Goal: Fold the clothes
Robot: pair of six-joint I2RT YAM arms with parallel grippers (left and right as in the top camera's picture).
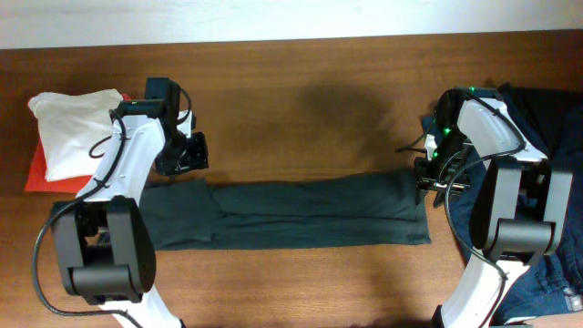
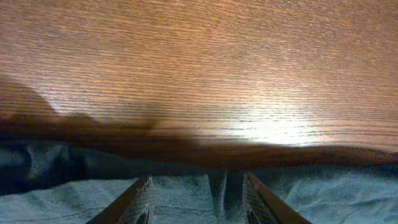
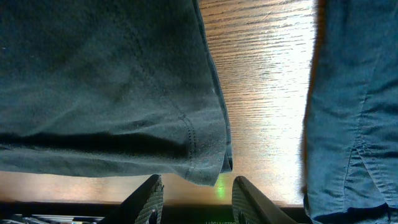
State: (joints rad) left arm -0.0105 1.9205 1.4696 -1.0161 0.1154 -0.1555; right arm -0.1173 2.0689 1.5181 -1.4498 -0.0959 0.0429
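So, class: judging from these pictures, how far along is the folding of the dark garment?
Done: the clothes lie folded lengthwise into a long strip across the table. In hand: nothing; the left gripper and right gripper stand open near its ends. Left: probably folding the strip crosswise.

Wood-grain table point(image 1: 310, 109). White cloth point(image 1: 77, 128) bunched at the far left, lying partly over a red-orange cloth point(image 1: 33, 171). Blue garment pile point(image 1: 560, 118) along the right edge, rumpled, stitched seam showing.
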